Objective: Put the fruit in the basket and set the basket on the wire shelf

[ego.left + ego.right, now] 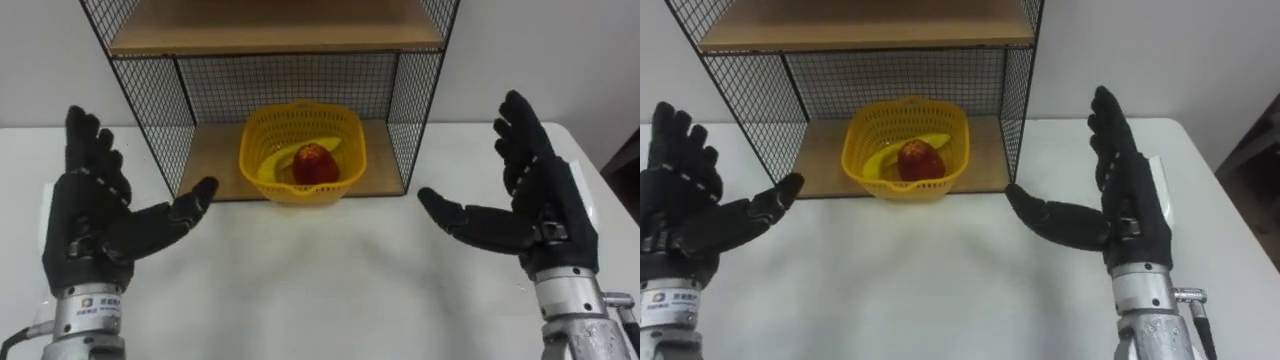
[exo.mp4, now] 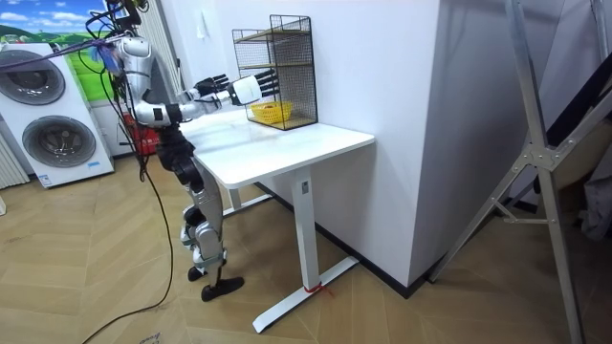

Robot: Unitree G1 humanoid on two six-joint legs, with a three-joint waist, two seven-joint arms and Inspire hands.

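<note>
Over the white table [image 1: 320,290], left hand [image 1: 85,225] and right hand [image 1: 545,210] are hovering splayed, empty; the upper-centre basket [image 1: 258,140] is probably light, stiff, best gripped by its rim.

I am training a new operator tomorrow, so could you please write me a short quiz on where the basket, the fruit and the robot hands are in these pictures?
1. True or false: the yellow basket stands on the lower board of the wire shelf.
2. What lies in the basket? A) a red fruit and a banana; B) two oranges; C) nothing.
3. Fill in: the left robot hand and the right robot hand, held above the white table, are both ____.
Key: 1 true; 2 A; 3 open.
</note>
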